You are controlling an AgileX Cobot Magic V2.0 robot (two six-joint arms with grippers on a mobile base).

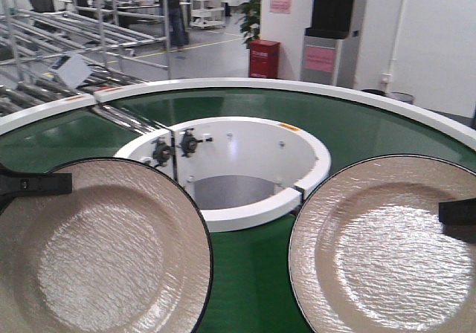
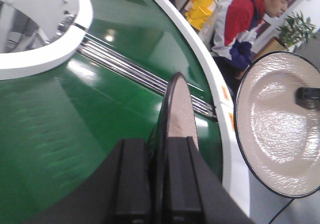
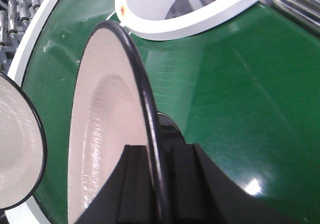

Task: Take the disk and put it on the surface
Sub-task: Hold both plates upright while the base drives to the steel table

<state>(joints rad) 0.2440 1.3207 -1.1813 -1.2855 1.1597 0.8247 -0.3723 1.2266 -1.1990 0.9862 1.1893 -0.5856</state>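
The green conveyor belt [image 1: 253,273] curved around a white inner ring [image 1: 245,214]. A person in a red jacket [image 2: 245,19] stood beyond the belt's white outer rim [image 1: 297,86]. The left jaws were closed on the edge of the left disk [image 1: 97,251]. The right jaws gripped the edge of the right disk [image 1: 387,251] likewise. Both disks appeared to be held clear above the belt, side by side and apart.

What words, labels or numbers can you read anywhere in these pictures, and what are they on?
None can be read.
Upper pink sign: blurred.
Lower pink sign: blurred.
Red box: white marks, too small.
Orange stickers: too small.
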